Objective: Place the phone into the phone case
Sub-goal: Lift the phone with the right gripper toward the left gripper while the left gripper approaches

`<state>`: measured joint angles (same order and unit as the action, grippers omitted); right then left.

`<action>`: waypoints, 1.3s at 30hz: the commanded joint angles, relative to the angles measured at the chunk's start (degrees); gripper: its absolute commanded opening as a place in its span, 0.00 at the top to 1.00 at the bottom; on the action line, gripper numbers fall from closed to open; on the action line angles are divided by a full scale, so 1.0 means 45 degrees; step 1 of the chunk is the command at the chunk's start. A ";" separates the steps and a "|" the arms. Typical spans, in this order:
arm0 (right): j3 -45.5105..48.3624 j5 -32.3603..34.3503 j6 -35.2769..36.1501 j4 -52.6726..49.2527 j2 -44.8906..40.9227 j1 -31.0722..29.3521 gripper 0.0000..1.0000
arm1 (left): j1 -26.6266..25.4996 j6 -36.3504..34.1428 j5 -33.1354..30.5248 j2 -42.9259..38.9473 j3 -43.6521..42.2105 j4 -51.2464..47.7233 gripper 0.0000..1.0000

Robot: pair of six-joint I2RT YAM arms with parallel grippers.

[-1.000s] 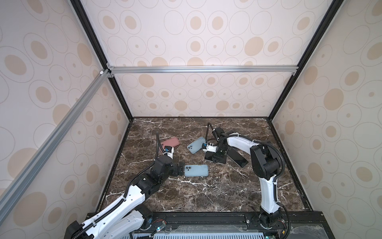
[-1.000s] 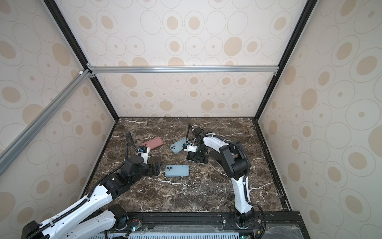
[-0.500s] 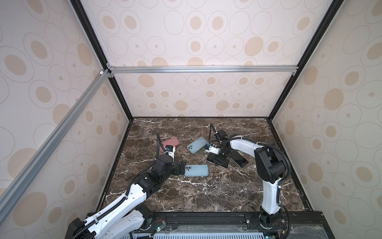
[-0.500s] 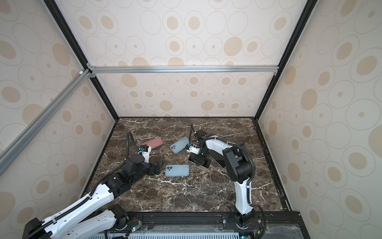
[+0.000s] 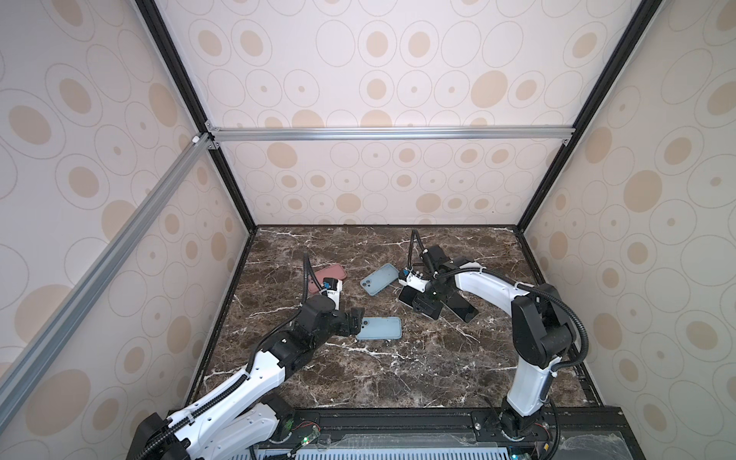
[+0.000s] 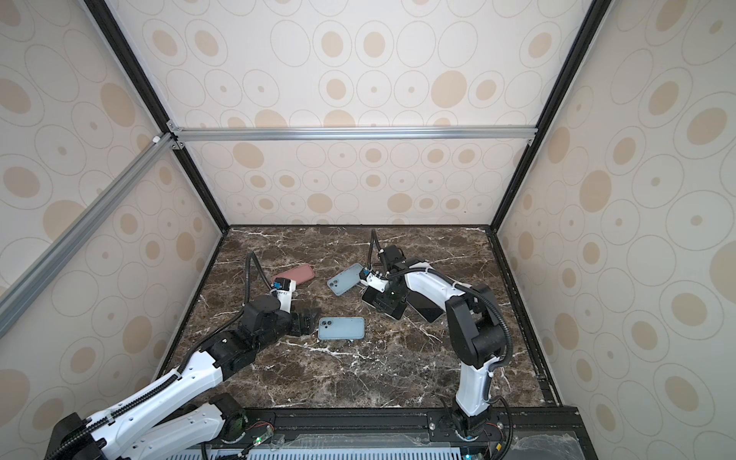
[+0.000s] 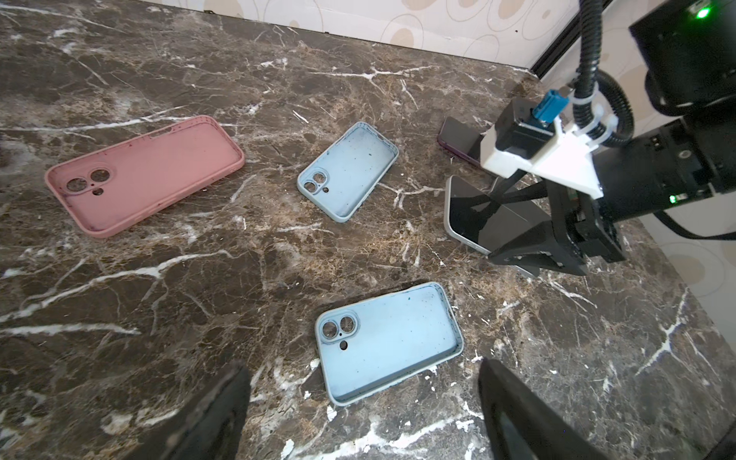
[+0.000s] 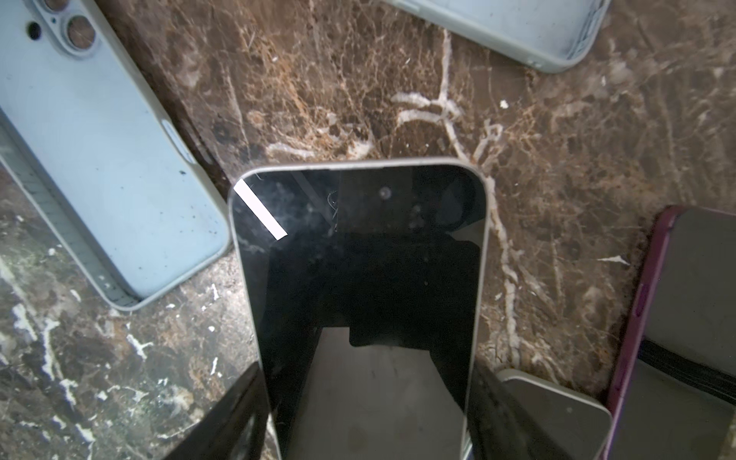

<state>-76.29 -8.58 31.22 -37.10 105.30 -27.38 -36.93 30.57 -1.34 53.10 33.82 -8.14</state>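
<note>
Right gripper [image 8: 366, 398]: jaws closed across the width of the phone [image 8: 358, 298], one finger on each long edge, near one end. Screen faces up and the free end points out ahead of the wrist. In a top view the phone [image 5: 407, 296] sits at centre right of the table [image 7: 199, 278]. Whether it is fully clear of the surface I cannot tell.

Left gripper [image 7: 362, 382]: jaws spread wide, holding nothing, just beside the short end of the front blue case [image 7: 388, 338]. This case lies open side up, camera cut-out toward the left arm.

Also on the table: far blue case [image 7: 348, 171], pink case [image 7: 147, 175], purple phone [image 8: 685, 318], second silver phone [image 8: 557, 414] close under the right wrist.

Handling, judged:
- The phone is rigid, fairly heavy for its size, and has a glass face and smooth metal rim, so it is likely to slip. Gripping the long edges is right.
- The case looks soft and light and will likely slide when pressed, so the left arm should pin its end or rim.
- Seat one end of the phone first, then press the other down.
</note>
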 commanded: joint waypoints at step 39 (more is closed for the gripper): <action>0.3086 -0.1447 -0.0513 0.3145 -0.5207 -0.2174 0.93 | 0.2088 0.1645 0.9059 0.2757 0.1382 0.4072 0.37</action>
<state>-62.89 -13.02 28.88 -25.82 83.88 -35.94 -28.18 36.88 35.24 65.14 37.06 7.51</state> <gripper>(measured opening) 0.721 0.631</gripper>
